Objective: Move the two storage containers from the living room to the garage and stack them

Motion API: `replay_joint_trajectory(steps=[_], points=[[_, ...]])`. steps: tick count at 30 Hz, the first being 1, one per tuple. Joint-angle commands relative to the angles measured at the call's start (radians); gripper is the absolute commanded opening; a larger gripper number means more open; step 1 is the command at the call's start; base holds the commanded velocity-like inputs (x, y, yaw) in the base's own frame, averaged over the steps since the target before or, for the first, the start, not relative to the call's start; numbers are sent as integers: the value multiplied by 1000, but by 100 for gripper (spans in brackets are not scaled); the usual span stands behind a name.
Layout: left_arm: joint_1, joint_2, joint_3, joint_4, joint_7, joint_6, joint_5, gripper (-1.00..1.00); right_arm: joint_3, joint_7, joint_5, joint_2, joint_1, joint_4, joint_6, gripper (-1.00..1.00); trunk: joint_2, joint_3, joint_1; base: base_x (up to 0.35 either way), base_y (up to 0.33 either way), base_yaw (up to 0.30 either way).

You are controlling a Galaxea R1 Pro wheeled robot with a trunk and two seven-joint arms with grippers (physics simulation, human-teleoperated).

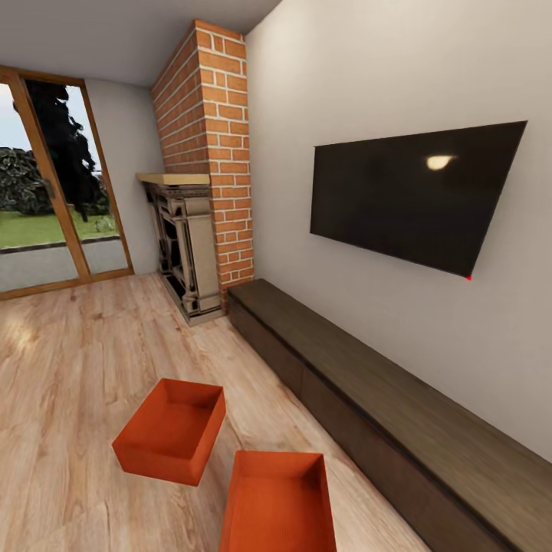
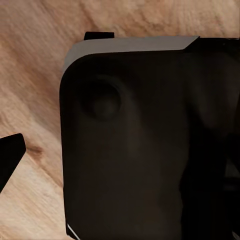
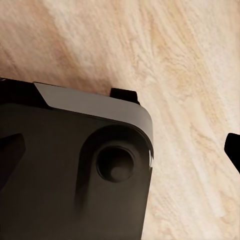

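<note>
From the head view, the nearer storage container (image 1: pixel 280 502) sits on the wood floor (image 1: pixel 69 368) at about six o'clock, its long axis running toward twelve. The farther container (image 1: pixel 172 429), near it at about eleven, is turned toward one o'clock. The wrist views show dark robot housing (image 2: pixel 130 145) over planks; whether either claw is spread cannot be told, nor which arm is nearer.

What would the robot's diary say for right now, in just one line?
room: living room | two orange bins on wood floor, apart, empty | beside long low cabinet | bins not picked up | pincers: can't tell
</note>
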Motion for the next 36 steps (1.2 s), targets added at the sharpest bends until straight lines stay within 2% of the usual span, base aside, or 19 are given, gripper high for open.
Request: replay_joint_trajectory(steps=[1,5,15,36], points=[[0,0,1,-1,1,3,2,100,8,-1,-8,1,-1,3,-6,100,-1,-1,0,13,10,0],[0,0,1,0,1,2,3,100,8,-1,-8,1,-1,3,-6,100,-1,-1,0,68,4,0],[0,1,1,-1,1,2,3,100,8,-1,-8,1,-1,3,-6,100,-1,-1,0,256,0,0],[0,0,1,-2,1,2,2,100,8,-1,3,0,-1,2,-7,100,-1,-1,0,9,0,0]])
